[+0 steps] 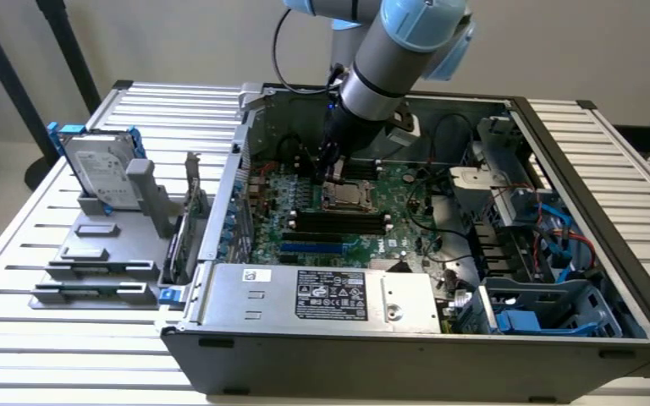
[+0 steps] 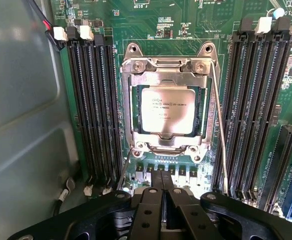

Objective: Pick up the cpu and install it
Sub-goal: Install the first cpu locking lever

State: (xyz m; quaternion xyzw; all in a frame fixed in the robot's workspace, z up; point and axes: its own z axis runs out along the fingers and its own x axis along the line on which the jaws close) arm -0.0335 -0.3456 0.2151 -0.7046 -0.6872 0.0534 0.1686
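Inside the open pc case [image 1: 415, 359], on the mobo [image 2: 135, 25], I see the cpu [image 2: 167, 110] lying flat in the socket frame [image 2: 166, 67], w/ the gripper [image 2: 162, 180] poised near it, fingers together, holding nothing. Risk, as I judge: a push on a chip seated slightly off would bend socket pins; the lever wire [image 2: 220, 130] could snag the tips.

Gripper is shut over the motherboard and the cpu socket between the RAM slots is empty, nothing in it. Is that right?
Not quite. The socket is not empty: the wrist view shows the cpu lying in the socket, inside its metal frame, between the RAM slots. The gripper is shut over the motherboard, as you say.
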